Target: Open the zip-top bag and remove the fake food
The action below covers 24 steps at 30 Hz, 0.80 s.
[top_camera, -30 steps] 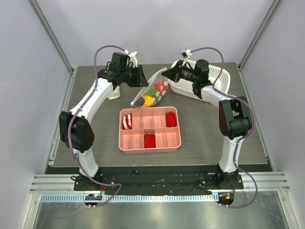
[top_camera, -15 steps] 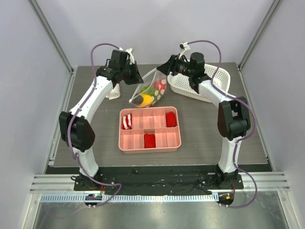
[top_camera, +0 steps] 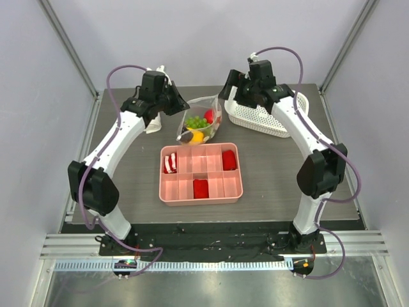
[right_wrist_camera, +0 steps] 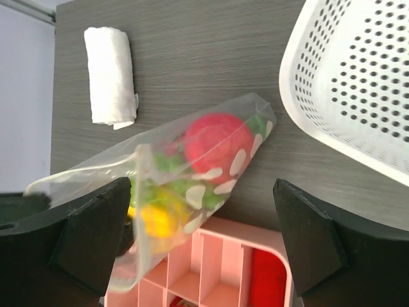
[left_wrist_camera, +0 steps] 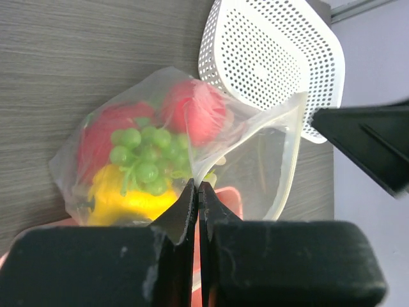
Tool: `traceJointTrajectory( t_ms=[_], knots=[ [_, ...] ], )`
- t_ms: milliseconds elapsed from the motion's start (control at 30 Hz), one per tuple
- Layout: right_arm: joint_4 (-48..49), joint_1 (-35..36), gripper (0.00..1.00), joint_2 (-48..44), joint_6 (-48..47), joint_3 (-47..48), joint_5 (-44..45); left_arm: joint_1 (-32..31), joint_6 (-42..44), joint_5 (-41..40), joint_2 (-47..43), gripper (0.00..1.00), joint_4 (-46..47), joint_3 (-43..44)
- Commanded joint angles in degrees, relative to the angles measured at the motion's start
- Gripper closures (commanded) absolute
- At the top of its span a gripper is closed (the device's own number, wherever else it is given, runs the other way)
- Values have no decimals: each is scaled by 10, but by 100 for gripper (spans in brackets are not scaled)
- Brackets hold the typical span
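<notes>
At the back of the tabletop [top_camera: 287, 173], just behind the pink tray [top_camera: 167, 197], the zip-top bag [top_camera: 203, 118] is held up by its rim. The left gripper [left_wrist_camera: 199, 188] has its jaws clamped together on that thin plastic. The fake food [left_wrist_camera: 144, 163], red, green and yellow, lies inside the bag. The right gripper [right_wrist_camera: 201, 192] hovers above with its jaws wide apart, beside the white basket [top_camera: 271, 115].

Left end effector [left_wrist_camera: 197, 187] pinched tight, right end effector [right_wrist_camera: 204, 225] spread wide
</notes>
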Motion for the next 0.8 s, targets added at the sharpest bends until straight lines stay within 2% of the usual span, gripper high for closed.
traceJointTrajectory(
  t_ms=[0,33,67,133,233,267,300,400,600,767],
  knots=[
    [-93,7,7,-77,-15,72,41,2,-41,21,7,100,61,2],
    [-95,16,12,-74,-15,75,-4,2,-44,23,10,100,66,4],
    [-92,22,25,-71,-11,78,-26,2,-45,26,12,100,66,5],
    [-89,59,33,-61,-7,88,-46,2,-50,28,15,100,73,7],
    [-72,96,51,-46,-22,76,-62,2,-51,32,21,100,72,16],
    [-72,109,59,-36,-24,81,-88,2,-52,31,22,100,72,17],
    [-72,112,63,-27,-35,84,-99,2,-53,32,22,100,72,19],
    [-70,121,66,0,-59,83,-116,2,-55,29,23,100,73,20],
    [-37,124,67,13,-107,42,-153,3,-62,20,28,100,80,18],
    [17,127,57,9,-95,-10,-203,10,-80,25,44,100,97,18]
  ],
)
